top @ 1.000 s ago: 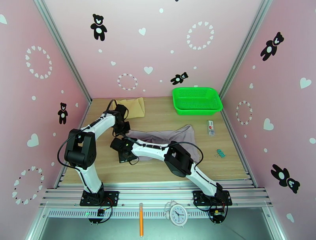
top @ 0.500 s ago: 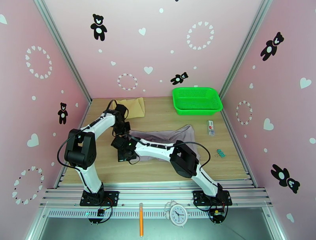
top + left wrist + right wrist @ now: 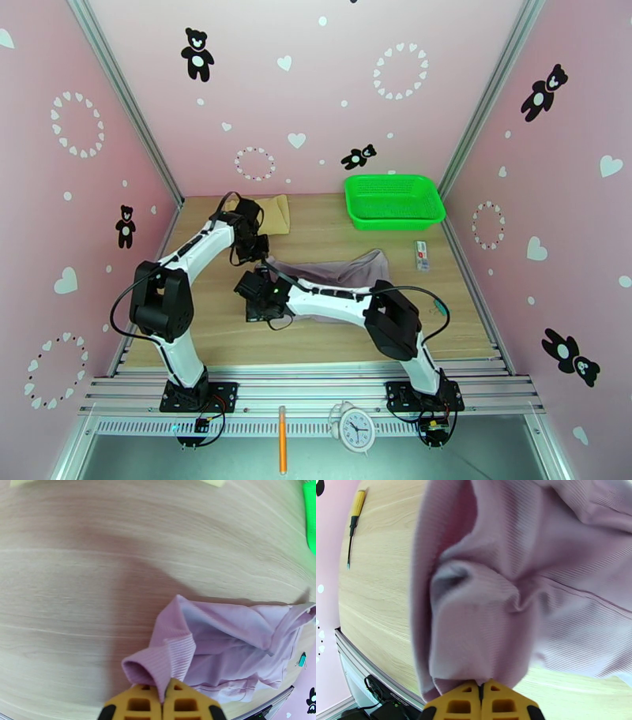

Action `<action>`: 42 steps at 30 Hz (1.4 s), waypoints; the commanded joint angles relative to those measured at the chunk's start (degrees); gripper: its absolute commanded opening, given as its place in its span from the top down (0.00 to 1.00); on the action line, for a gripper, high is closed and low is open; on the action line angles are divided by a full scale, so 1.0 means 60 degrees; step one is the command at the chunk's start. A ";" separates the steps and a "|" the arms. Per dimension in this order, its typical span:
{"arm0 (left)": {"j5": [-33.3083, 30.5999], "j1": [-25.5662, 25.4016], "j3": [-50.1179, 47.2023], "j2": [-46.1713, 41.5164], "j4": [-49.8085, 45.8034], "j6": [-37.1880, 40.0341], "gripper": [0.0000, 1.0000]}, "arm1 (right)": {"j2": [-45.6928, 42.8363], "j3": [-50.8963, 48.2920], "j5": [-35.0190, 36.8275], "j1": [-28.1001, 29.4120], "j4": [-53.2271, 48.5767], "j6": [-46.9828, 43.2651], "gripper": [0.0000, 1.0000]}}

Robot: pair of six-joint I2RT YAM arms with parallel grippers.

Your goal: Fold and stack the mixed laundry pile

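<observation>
From above: pale lilac garment crumpled across mid-bench, its 9 o'clock end gathered between both hands. Left hand on that end's 12 o'clock side, right hand just toward 6 o'clock of it, the two close together; grip unreadable from up here. Tan-beige cloth flat at 11 o'clock of the garment, apart from it, partly hidden by the left arm. Green mesh basket at 1 o'clock, small white object at 3 o'clock, teal clip at 4 o'clock.

From the left wrist: yellow fingers pinched tight on a ribbed hem fold, raised off the wood, the rest of the garment trailing on the bench toward 3 o'clock. Tan corners just visible at 12 o'clock.

From the right wrist: hand likewise clamped on a bunched lilac fold, cloth billowing away toward 12 o'clock. Yellow-handled screwdriver at 10 o'clock.
</observation>
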 commanded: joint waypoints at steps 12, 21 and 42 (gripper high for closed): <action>0.0001 -0.1267 0.1796 0.1238 -0.0455 -0.0585 1.00 | -0.2187 -0.2376 0.0878 -0.0364 0.0914 0.0492 1.00; -0.0196 -0.2141 0.3879 0.2690 -0.1139 -0.0835 1.00 | -0.3598 -0.4177 0.1249 -0.0732 0.1154 0.0698 1.00; -0.0430 -0.2812 0.6331 0.4783 -0.1958 -0.1293 1.00 | -0.4546 -0.6015 0.1365 -0.1509 0.1488 0.0662 1.00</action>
